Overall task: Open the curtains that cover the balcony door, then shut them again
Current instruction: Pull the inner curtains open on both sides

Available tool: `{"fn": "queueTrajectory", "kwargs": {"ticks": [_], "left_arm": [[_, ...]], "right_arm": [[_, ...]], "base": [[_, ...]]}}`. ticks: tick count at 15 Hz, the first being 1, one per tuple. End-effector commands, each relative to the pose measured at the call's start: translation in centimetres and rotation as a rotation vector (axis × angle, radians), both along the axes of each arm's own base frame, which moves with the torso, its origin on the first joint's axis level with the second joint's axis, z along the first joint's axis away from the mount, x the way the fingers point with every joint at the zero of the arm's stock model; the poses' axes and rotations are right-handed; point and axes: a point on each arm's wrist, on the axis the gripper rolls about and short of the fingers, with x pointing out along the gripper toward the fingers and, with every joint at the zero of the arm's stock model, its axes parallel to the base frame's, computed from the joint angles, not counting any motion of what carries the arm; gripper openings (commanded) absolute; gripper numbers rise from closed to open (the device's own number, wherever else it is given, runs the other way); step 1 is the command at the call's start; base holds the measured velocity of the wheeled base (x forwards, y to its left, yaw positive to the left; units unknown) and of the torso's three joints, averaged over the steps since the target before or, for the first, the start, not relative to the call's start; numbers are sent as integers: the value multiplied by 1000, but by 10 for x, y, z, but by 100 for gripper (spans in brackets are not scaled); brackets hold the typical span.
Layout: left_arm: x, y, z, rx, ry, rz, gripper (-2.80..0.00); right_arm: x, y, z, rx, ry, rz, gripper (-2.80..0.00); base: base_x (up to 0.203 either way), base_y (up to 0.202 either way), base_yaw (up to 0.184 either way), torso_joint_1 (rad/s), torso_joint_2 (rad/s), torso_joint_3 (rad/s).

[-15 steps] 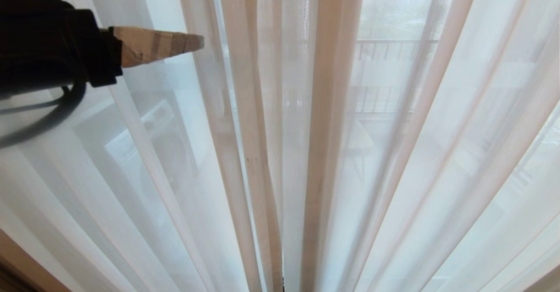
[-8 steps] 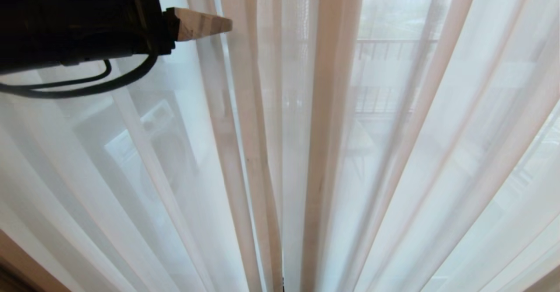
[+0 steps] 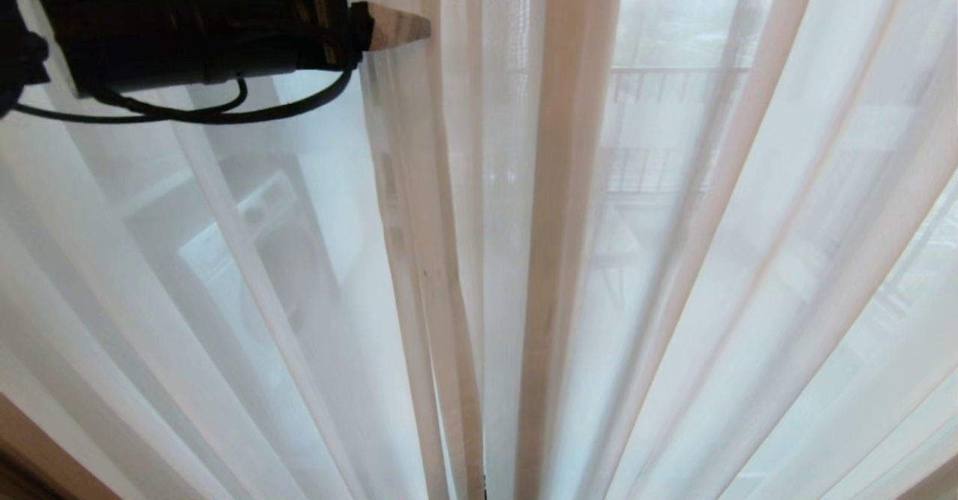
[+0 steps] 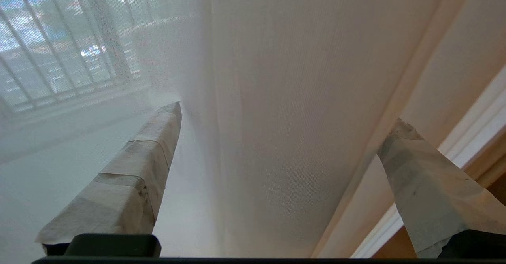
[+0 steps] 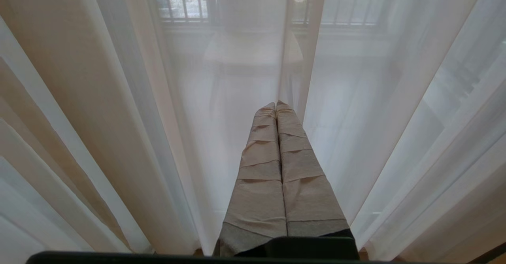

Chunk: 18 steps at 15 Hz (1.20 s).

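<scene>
The curtains (image 3: 673,260) hang shut across the whole head view, thin white sheers with beige folds (image 3: 441,298) meeting at the middle. The balcony door is hidden behind them. My left gripper (image 4: 286,114) is open at the upper left of the head view. One taped finger (image 3: 397,27) touches the middle fold. In the left wrist view a fold of sheer cloth (image 4: 284,137) lies between the two spread fingers. My right gripper (image 5: 276,105) is shut and empty, pointing at the sheers low down. It is out of the head view.
Through the cloth I make out a washing machine (image 3: 277,238) on the left and a railing (image 3: 673,73) further out. A pale table or chair (image 5: 253,50) shows through the sheers in the right wrist view. A brown floor edge (image 3: 30,447) sits at the lower left.
My left arm has moved right and upward, from the left sheer panel to the beige fold at the middle. The curtain fold there has been nudged slightly right.
</scene>
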Motion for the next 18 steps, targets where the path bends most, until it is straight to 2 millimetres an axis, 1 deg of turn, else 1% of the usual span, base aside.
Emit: {"fn": "queueTrajectory", "kwargs": {"ticks": [1,8,11,16,18], "left_arm": [[12,-9,-6,7,14,5,0],[29,-26,-8,50,-21,111,0],[31,-26,-9,85,-40,151,0],[32,-25,-10,92,-35,220,0],[34,-26,-12,93,-32,222,0]], "right_arm": [[0,0,0,-1,1,-1,-280],[0,0,0,-1,1,-1,-280],[0,0,0,-1,1,0,-280],[0,0,0,-1,1,0,-280],[0,0,0,-1,1,-1,-280]], "base": [[0,0,0,0,0,0],[0,0,0,0,0,0],[0,0,0,0,0,0],[0,0,0,0,0,0],[0,0,0,0,0,0]]}}
